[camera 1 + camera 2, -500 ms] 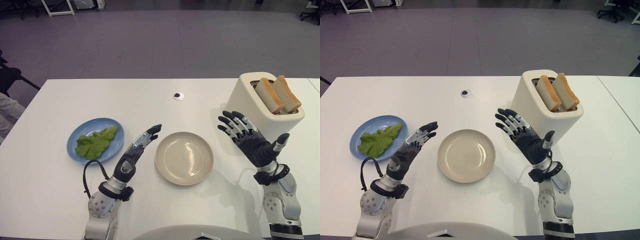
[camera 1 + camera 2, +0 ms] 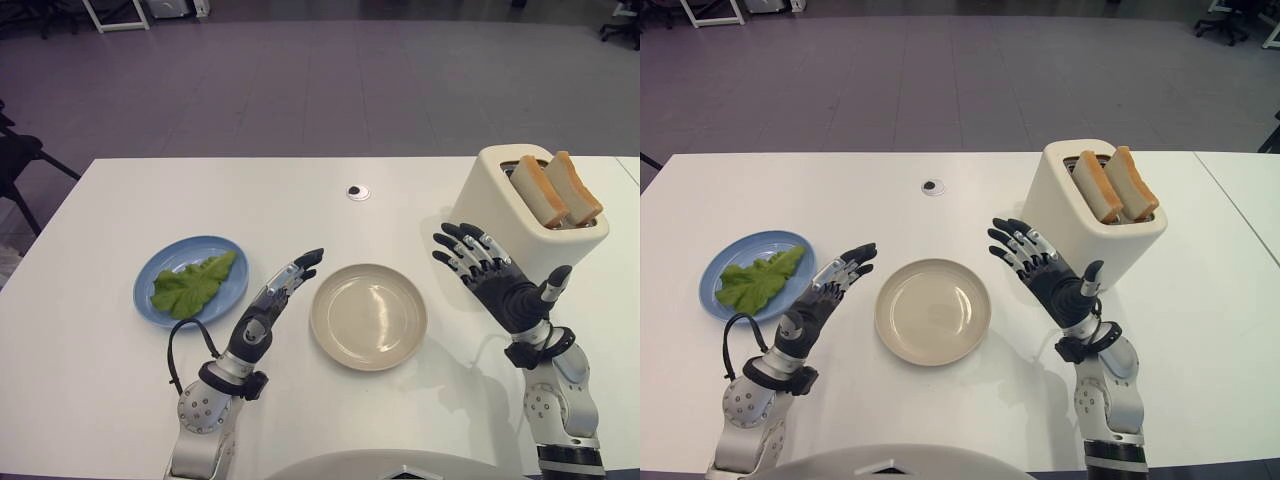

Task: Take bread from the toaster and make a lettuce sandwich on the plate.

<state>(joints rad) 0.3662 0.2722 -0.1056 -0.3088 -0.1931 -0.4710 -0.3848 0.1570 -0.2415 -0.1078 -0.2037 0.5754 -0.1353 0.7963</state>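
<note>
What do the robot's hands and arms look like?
Both the left hand and right hand are black, with silver-grey patches on thin fingers. Black bands wrap the wrists above rounded silver forearms with small bolts. A black cable loops beside the left wrist.

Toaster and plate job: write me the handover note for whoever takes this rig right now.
Left hand: open, empty, between blue plate and beige plate.
Right hand: open, empty, raised beside the toaster.
Two bread slices stand in the toaster; lettuce lies on the blue plate; beige plate empty.
Done: nothing. Left: both slices and lettuce onto the beige plate.
</note>
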